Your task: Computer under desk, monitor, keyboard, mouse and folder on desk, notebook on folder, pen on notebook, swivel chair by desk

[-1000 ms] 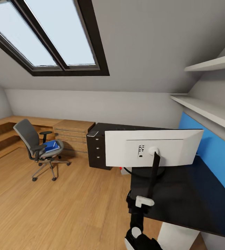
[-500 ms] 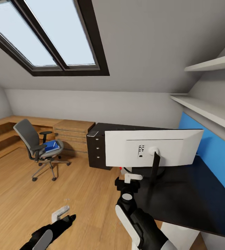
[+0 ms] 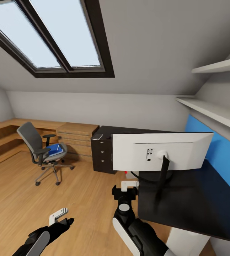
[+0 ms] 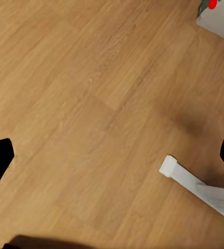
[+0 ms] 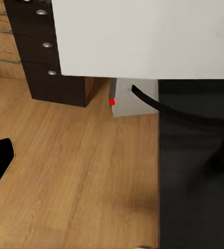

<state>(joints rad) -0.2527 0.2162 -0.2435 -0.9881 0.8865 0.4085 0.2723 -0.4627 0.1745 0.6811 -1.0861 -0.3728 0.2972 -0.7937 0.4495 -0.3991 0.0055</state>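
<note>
Risk here centres on the monitor (image 3: 161,151), which stands on the glossy black desk (image 3: 200,202) with its white back towards the robot and its ring base near the desk's left edge. The right gripper (image 3: 129,185) hangs just off that edge, close below the screen's lower left corner. A careless sweep of the right arm to the right could, I judge, catch the stand or the black cable and tip or drag the screen off the top. The computer (image 5: 130,98) sits on the floor under the desk, just right of the dark drawer unit (image 3: 101,151), so a low swing could also nudge it out from under.

The folder (image 3: 55,149) lies on the seat of the swivel chair (image 3: 42,151), far left across the wooden floor (image 3: 40,199), well apart from the desk. Driving there with both arms held out forward risks bumping the chair and rolling it away on its casters (the blue folder could slide off the seat). Keyboard, notebook and pen I cannot make out.

The left gripper (image 3: 59,215) hovers over bare floor at the near left. Its jaws stand wide apart in the left wrist view and hold nothing. The right gripper has nothing between its fingers in the right wrist view; its jaws look spread, touching neither desk nor monitor.
</note>
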